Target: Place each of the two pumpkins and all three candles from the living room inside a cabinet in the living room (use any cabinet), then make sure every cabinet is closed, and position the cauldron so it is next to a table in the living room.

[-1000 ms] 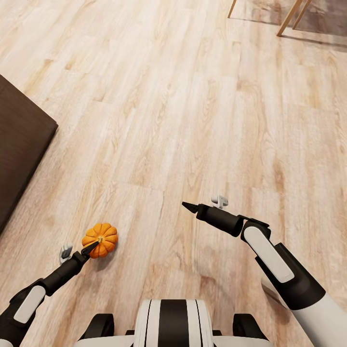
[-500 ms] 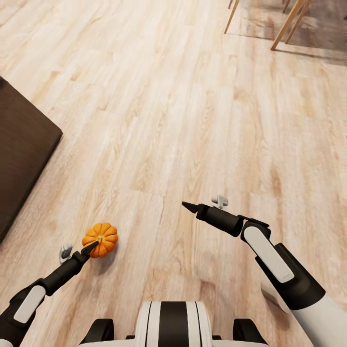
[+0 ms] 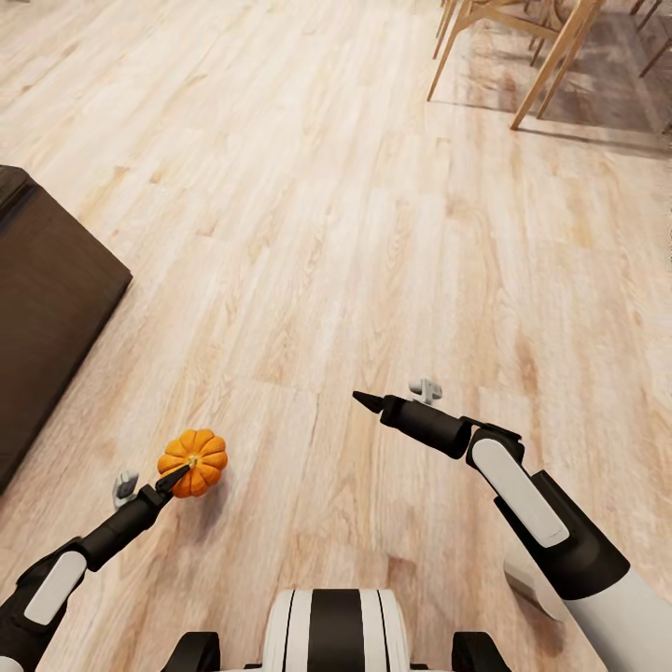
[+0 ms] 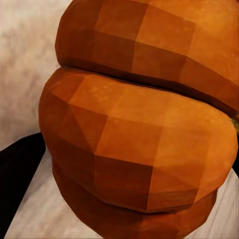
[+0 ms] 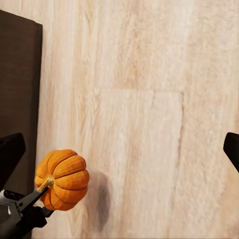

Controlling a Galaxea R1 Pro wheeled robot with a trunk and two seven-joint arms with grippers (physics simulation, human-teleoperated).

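A small orange ribbed pumpkin (image 3: 193,461) hangs just above the plank floor at the lower left, and my left gripper (image 3: 177,478) is shut round its body. It looms very close in the left wrist view as the pumpkin (image 4: 139,124). The right wrist view looks down on the pumpkin (image 5: 62,179) with the left gripper (image 5: 31,200) clasping its body. My right gripper (image 3: 362,400) is held out mid-air over bare floor, open and holding nothing. The dark-brown cabinet (image 3: 47,308) stands at the left edge; the cabinet (image 5: 17,74) is also in the right wrist view.
Pale wooden chair or table legs (image 3: 546,65) stand on shadowed floor at the far right. Light plank floor (image 3: 327,233) spreads between them and the cabinet. My own base (image 3: 336,630) is at the bottom edge.
The whole view has shifted: the cabinet corner and the wooden legs sit lower and show more, so the camera has moved. Both arms keep their pose, pumpkin still held.
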